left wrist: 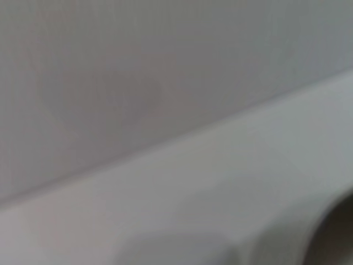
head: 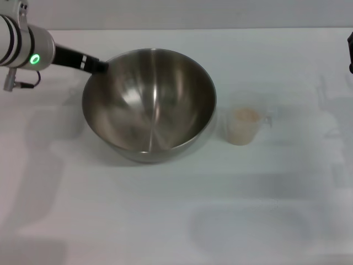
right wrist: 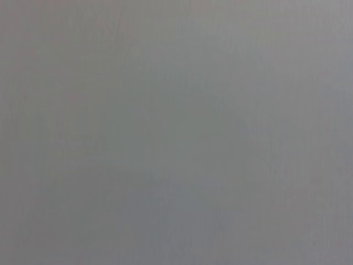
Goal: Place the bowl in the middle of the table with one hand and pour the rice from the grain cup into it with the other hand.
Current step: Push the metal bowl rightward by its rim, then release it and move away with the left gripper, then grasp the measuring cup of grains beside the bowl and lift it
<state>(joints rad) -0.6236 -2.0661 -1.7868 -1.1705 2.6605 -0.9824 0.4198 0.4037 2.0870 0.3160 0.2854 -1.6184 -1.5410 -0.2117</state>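
Note:
The bowl [head: 149, 105], large and of shiny steel, sits on the white table [head: 176, 221] a little left of the middle and holds nothing. My left gripper [head: 101, 67] reaches in from the far left and is opening at the bowl's far-left rim. To the right of the bowl stands the grain cup [head: 242, 126], clear, upright, and filled with pale rice [head: 245, 116]. Nothing touches the cup. My right arm [head: 351, 52] shows only as a dark sliver at the right edge, far from the cup.
The left wrist view shows white table surface [left wrist: 220, 165] with a dark curve [left wrist: 336, 232] in one corner. The right wrist view shows only plain grey. The back edge of the table runs along the top of the head view.

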